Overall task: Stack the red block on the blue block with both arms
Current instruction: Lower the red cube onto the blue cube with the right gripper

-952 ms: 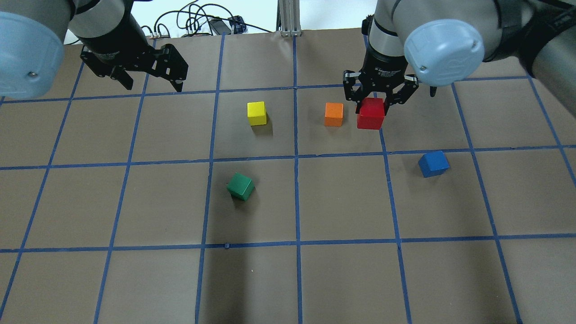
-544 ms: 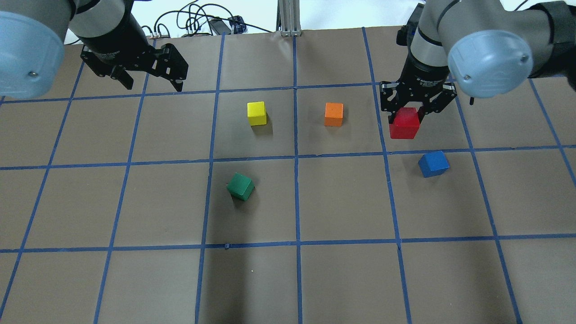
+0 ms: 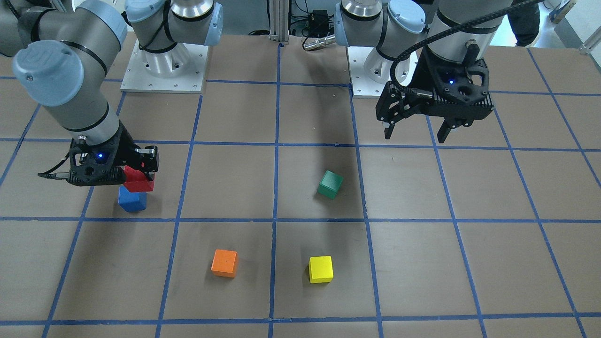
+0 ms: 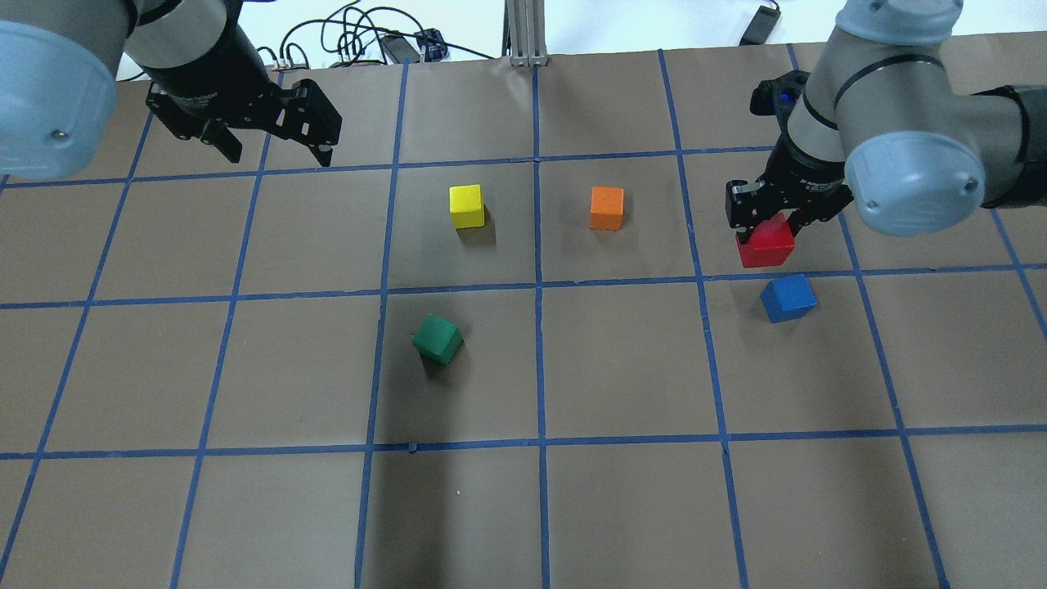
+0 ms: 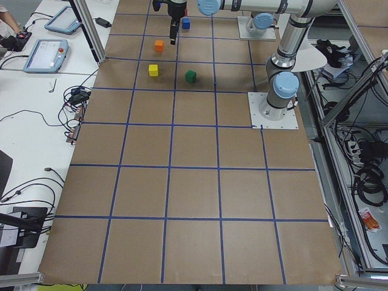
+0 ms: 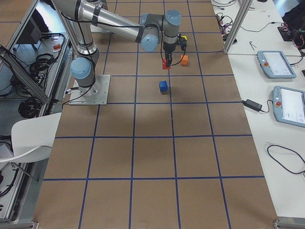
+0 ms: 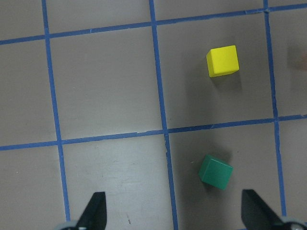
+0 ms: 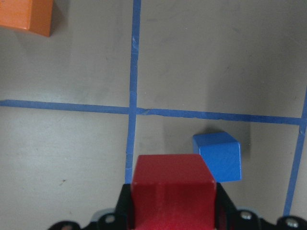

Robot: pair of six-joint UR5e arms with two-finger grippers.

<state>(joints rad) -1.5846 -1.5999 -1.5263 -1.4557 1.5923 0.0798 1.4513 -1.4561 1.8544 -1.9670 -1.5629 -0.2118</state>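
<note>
Right gripper [image 4: 767, 222] has carried red block [image 4: 765, 248] just beside blue block [image 4: 788, 297], aloft.

Bare table [image 4: 818, 368] rings blue block [image 4: 788, 298]; top face uncovered. Orange block [image 4: 606, 208] at its 10 o'clock, green block [image 4: 438, 339] at 9, well apart.

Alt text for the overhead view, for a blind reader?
The right arm holds the red block in its jaws, lifted close beside the blue block, not yet on it. The left arm hovers far left, jaws open and empty. A yellow block, an orange block and a green block sit apart on the gridded table.
</note>
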